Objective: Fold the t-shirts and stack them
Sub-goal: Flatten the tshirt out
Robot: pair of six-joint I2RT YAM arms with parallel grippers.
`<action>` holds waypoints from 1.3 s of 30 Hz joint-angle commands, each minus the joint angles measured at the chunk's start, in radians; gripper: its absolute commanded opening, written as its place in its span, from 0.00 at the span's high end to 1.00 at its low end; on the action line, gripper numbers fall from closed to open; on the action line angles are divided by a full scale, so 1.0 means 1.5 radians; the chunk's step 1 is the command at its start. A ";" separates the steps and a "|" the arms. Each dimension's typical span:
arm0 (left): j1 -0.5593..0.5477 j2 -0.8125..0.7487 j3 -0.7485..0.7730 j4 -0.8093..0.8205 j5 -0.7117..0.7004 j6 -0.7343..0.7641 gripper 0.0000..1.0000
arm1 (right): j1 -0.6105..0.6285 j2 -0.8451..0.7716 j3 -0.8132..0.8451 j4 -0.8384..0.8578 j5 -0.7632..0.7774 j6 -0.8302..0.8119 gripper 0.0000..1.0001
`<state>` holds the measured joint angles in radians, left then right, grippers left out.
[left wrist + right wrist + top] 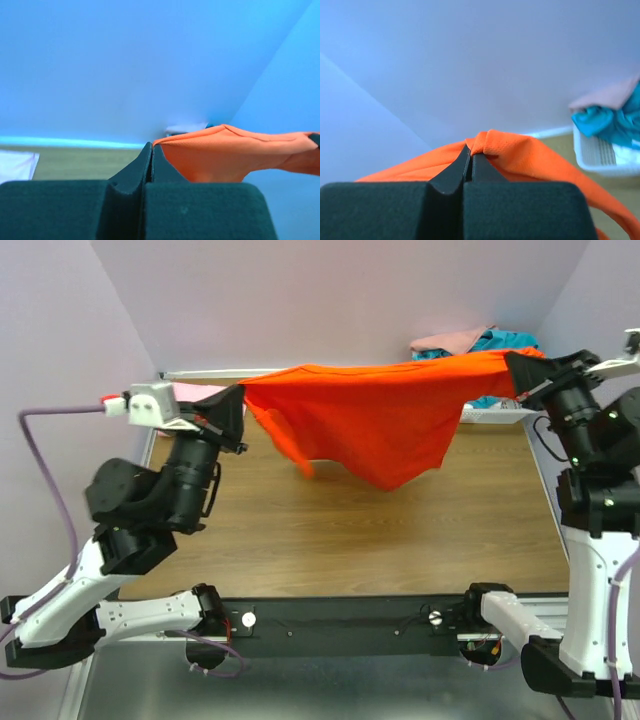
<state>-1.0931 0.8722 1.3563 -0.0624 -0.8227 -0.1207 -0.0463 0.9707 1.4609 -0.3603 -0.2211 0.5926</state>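
Observation:
The orange t-shirt (370,415) hangs stretched in the air between my two grippers, above the far half of the wooden table (330,540). My left gripper (236,395) is shut on its left corner; the cloth shows at the fingertips in the left wrist view (225,155). My right gripper (512,365) is shut on its right corner, with orange cloth bunched over the tips in the right wrist view (520,152). A teal shirt (505,340) and a peach-pink shirt (450,340) lie in the basket. A light pink shirt (195,392) lies at the far left, partly hidden behind my left arm.
The white mesh basket (500,412) stands at the far right corner, seen also in the right wrist view (600,155). Purple walls close off the back and sides. A black rail (340,620) runs along the near table edge between the arm bases.

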 commanded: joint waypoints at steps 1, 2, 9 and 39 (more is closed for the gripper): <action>0.006 -0.026 0.048 0.079 0.075 0.153 1.00 | -0.006 0.010 0.096 -0.051 -0.010 -0.034 1.00; 0.006 -0.020 0.060 0.077 0.074 0.162 1.00 | -0.006 0.022 0.113 -0.052 -0.022 -0.035 1.00; 0.021 0.105 0.139 0.128 -0.045 0.299 1.00 | -0.006 0.114 0.239 -0.053 -0.052 -0.044 1.00; 0.510 0.255 0.112 0.123 0.359 0.194 1.00 | -0.001 0.395 0.186 0.008 -0.200 -0.088 0.99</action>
<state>-0.3504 1.4040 1.8183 -0.0250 -0.2211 0.1936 -0.0319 1.6459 2.0300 -0.3267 -0.5533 0.5159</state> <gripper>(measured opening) 0.007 0.009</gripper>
